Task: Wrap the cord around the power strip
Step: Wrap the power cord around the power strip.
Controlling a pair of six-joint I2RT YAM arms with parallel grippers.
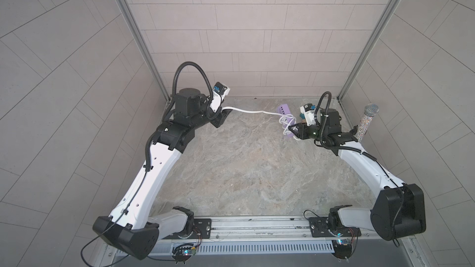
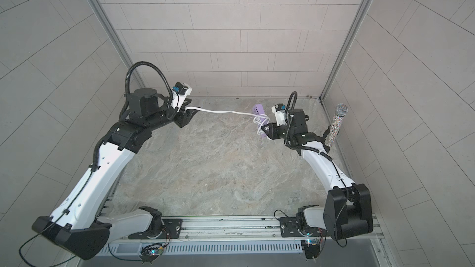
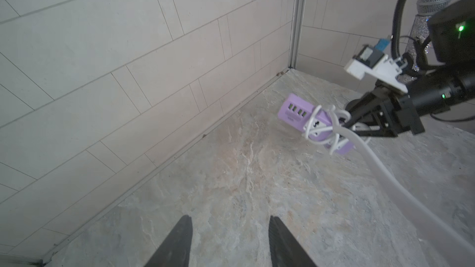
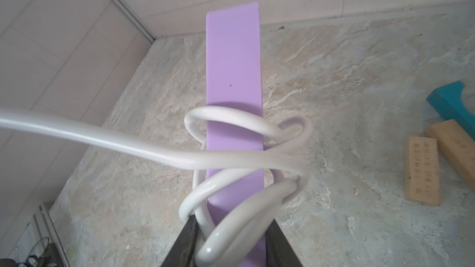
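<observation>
power strip (image 1: 283, 111): right of centre in both top views, seemingly held clear of the floor, long axis running from right gripper (image 1: 292, 131) toward the back wall. clamped at its near end, jaws nearly closed, loose loops bunched beside them.

cord (image 1: 246, 111): strung leftward across the frame, off the floor, to left gripper (image 1: 219, 120). jaws there part-way apart, fingertips (image 3: 185, 229) bare in wrist view; plug end judged held further back, contact hidden.

next turn judged to hinge on carrying cord across that long axis; left arm free for it.

right wrist view: plain lilac back only. left wrist view: usb ports (image 3: 296, 109), socket face.
</observation>
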